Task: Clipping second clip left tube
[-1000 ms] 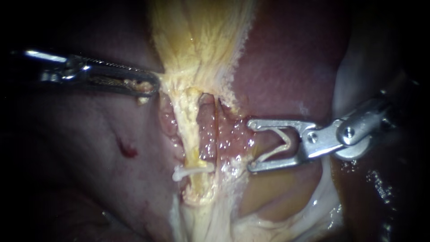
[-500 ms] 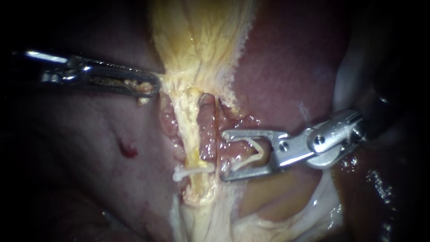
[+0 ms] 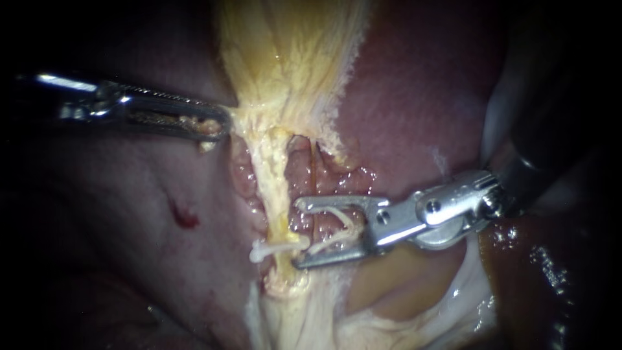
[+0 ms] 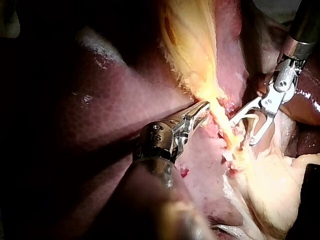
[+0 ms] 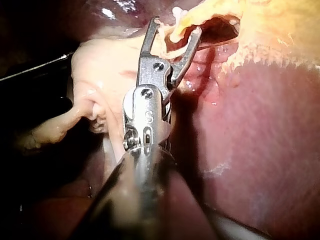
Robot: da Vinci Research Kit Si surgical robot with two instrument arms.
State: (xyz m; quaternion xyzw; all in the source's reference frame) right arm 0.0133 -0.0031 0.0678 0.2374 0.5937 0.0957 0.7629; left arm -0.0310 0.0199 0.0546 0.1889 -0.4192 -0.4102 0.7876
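Observation:
The left tube (image 3: pixel 277 188) is a yellowish strand that runs down from the gallbladder (image 3: pixel 285 52). A white clip (image 3: pixel 272 248) sits across its lower part. My right instrument (image 3: pixel 297 234) holds an open white clip (image 3: pixel 337 227) between its spread jaws. The jaw tips reach the left tube's right side one above and one just below the seated clip, and the thin right tube (image 3: pixel 314 185) lies within the jaws. In the right wrist view the yellowish tube (image 5: pixel 175 34) lies between the jaw tips of my right instrument (image 5: pixel 176 25). My left instrument (image 3: pixel 219 126) is shut on yellowish gallbladder tissue, also shown in the left wrist view (image 4: pixel 202 109).
Dark red liver (image 3: pixel 414 97) lies to the right and behind. Moist pink tissue (image 3: pixel 246 181) shows around the tubes. Pale fatty tissue (image 3: pixel 389 291) lies below my right instrument. A small red spot (image 3: pixel 184 217) marks the tissue on the left.
My right instrument has moved left with its open clip, from clear of the tubes to across the right tube and up against the left tube. My left instrument holds still.

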